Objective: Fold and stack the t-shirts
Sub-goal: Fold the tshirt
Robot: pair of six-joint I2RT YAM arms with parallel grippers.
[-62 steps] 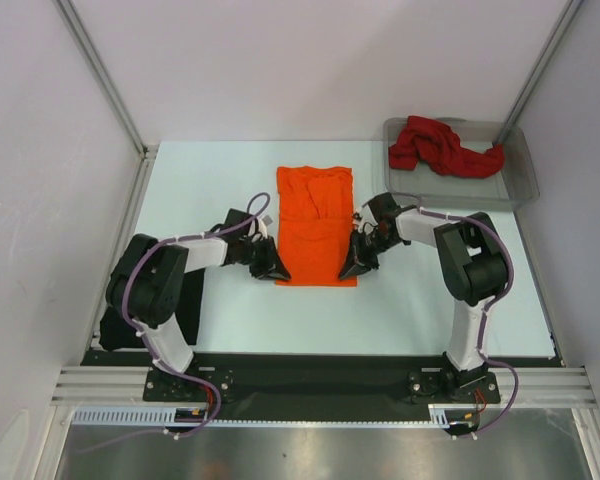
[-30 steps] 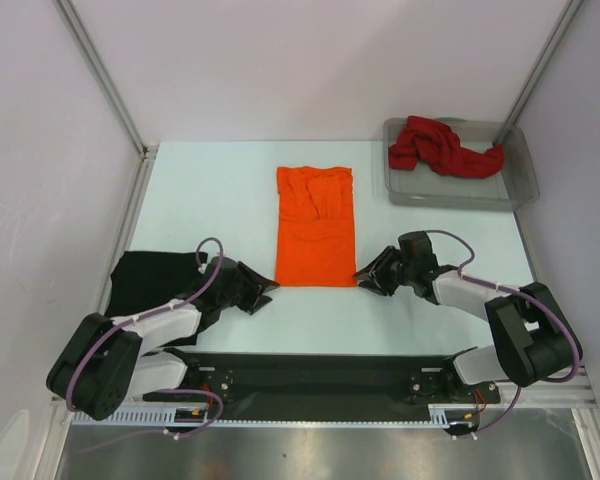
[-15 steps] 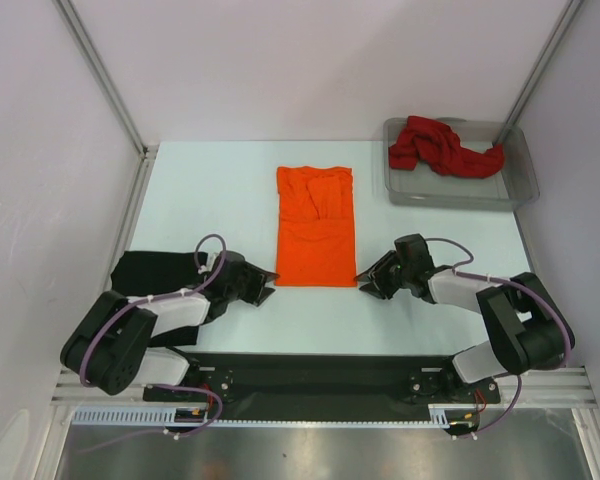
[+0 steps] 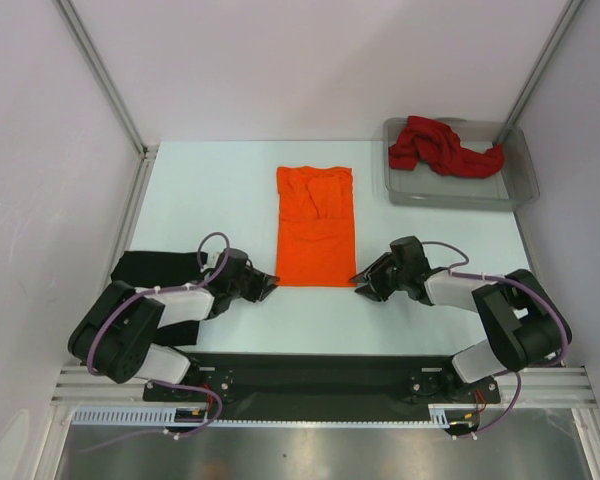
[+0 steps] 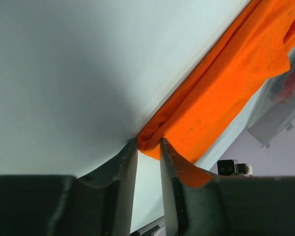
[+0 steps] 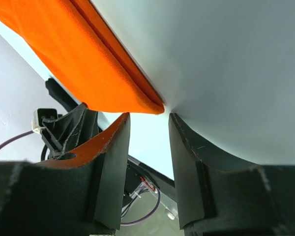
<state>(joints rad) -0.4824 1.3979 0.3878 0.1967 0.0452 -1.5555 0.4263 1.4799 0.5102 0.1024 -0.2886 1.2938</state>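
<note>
Both arms have dropped back and low toward the near edge. Two seconds ago their grippers were already at the orange shirt's (image 4: pixel 315 225) near corners; now each still sits at one of them, having closed in over the last second. The shirt itself has not shifted.

The left gripper (image 4: pixel 268 285) lies at the near left corner. In its wrist view the fingers (image 5: pixel 125 162) stand a narrow gap apart, narrower than a moment ago, and the cloth's corner sits right at their tips, touching or nearly touching both. Whether it is pinched cannot be told.

The right gripper (image 4: pixel 363 283) lies at the near right corner. Its fingers (image 6: pixel 115 142) stand partly open, wider than the left pair, and the folded corner lies just ahead of the gap. It holds nothing.

The orange shirt lies flat in the middle of the table (image 4: pixel 210 190), folded into a long narrow rectangle. Its long axis runs from the near edge to the far edge, with the rumpled end at the far side and the straight edge nearest the arms.

The black shirt (image 4: pixel 145 268) lies at the near left, partly under the left arm and showing more than before. The dark red shirt (image 4: pixel 440 145) is heaped in the grey tray (image 4: pixel 520 185) at the far right corner, as earlier.
</note>
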